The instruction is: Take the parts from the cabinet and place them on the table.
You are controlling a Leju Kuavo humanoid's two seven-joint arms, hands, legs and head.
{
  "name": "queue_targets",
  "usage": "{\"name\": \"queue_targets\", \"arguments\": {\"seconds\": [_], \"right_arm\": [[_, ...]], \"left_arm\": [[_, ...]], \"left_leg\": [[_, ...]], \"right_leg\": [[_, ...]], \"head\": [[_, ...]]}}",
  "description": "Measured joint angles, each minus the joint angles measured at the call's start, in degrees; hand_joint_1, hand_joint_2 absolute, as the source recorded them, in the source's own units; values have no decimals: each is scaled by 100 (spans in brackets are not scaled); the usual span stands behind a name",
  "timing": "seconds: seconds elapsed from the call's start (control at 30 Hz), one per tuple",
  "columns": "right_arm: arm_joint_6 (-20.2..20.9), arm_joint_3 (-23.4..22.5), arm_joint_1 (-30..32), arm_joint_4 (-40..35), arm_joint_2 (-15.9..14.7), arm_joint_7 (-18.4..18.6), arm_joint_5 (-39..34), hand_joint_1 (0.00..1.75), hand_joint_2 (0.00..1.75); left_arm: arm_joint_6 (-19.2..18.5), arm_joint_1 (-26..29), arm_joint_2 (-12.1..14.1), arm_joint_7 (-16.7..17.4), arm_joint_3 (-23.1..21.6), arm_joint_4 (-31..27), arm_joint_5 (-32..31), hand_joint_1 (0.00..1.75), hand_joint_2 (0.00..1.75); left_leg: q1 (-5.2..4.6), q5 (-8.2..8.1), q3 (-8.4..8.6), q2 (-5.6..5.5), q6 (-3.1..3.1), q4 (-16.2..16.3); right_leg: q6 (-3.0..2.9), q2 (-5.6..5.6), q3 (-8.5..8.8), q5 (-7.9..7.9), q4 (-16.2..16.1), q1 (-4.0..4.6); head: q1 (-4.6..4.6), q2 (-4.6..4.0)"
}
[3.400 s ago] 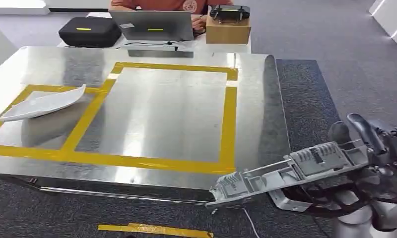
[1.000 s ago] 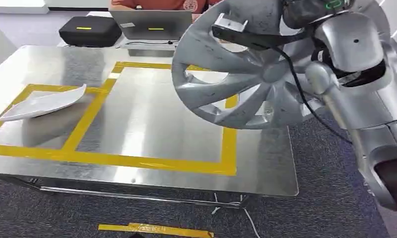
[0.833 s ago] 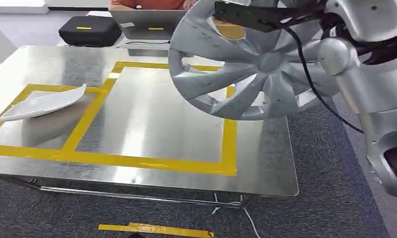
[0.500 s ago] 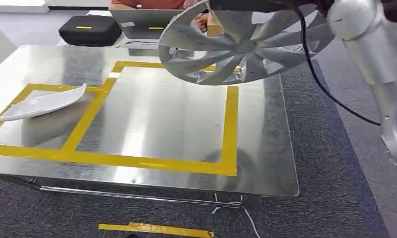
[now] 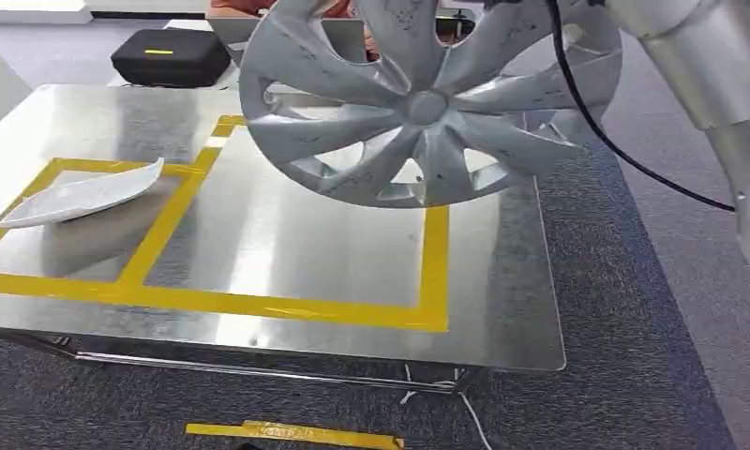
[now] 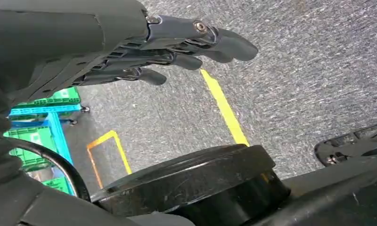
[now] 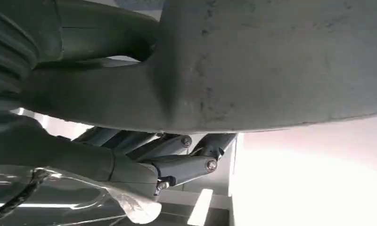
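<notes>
Hubcap (image 5: 427,103) | right hand (image 7: 177,160) fingers grip rim, carried above bench (image 5: 502,309) far-right corner for set-down | left hand (image 6: 144,52) fingers apart, holds nothing

The wheel cover (image 5: 427,103) hangs tilted in the upper middle of the frame, above the far right part of the surface (image 5: 287,244) and clear of it. The right arm (image 5: 718,84) comes down the upper right edge. A curved panel (image 5: 81,195) lies on the surface at the left, inside the left taped box. Behind the surface, upper left, sits a case (image 5: 165,56). A tape strip (image 5: 292,433) lies on the floor at bottom centre.
</notes>
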Motion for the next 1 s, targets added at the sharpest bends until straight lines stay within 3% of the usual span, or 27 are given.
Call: {"name": "queue_targets", "arguments": {"seconds": [0.3, 0.47, 1.0], "right_arm": [[-566, 83, 98, -131, 70, -59, -874, 175, 175], [-636, 77, 302, -306, 217, -140, -1253, 175, 175], [-1329, 61, 1246, -605, 411, -168, -1067, 175, 175]], "left_arm": [[-55, -10, 7, -26, 7, 0, -133, 0, 175], [-96, -15, 7, -46, 7, -4, -188, 0, 175], [-131, -30, 4, -46, 7, -15, -302, 0, 175]], "left_leg": [[0, 0, 0, 2, 0, 2], [2, 0, 0, 2, 0, 2], [0, 0, -1, 2, 0, 5]], "right_leg": [[3, 8, -1, 3, 0, 0], [3, 7, -2, 3, 1, 4], [4, 9, 0, 4, 0, -1]], "head": [[0, 0], [0, 0], [0, 0]]}}
